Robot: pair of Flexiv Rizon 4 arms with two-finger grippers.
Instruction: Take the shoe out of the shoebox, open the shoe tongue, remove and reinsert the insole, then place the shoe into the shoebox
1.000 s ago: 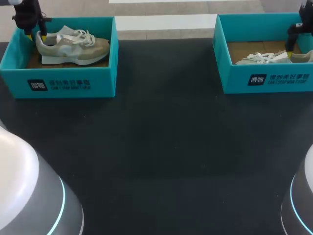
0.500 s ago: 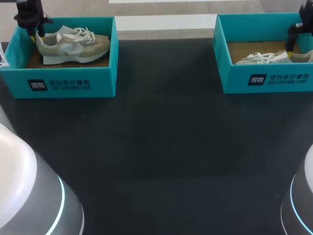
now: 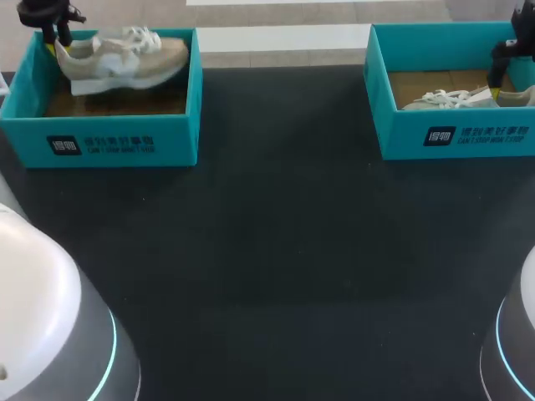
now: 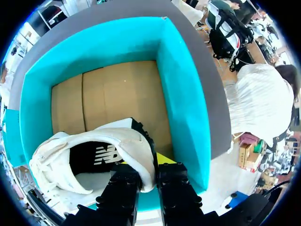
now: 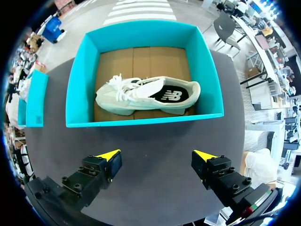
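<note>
– Yellow-tipped fingers on the left gripper (image 4: 149, 165): how do they stand?

– Pressed together on the heel collar of the shoe (image 4: 117, 136), one finger inside the opening and one behind the heel. The shoe hangs off the cardboard floor of the left shoebox (image 3: 100, 142), inside its teal walls and about level with the rim.

– Any room around it?

– The heel is close to the box's outer end wall and the toe is near the wall facing the table's middle. The brown floor under the sole is bare.

– And the right gripper (image 5: 157, 162)?

– Its fingers are spread wide, with nothing between them. Ahead of them the second shoe (image 5: 148, 96) sits on its sole in the right shoebox (image 5: 80, 94). Strips of cardboard are free along both sides of the shoe, and its heel is close to one end wall.

– Between the boxes?

– A broad stretch of dark table (image 3: 276, 251), with both boxes standing near its far edge.

– Any writing?

– Each box's front wall has a dark square mark with dark print beside it. Each shoe's black insole carries a white logo.
</note>
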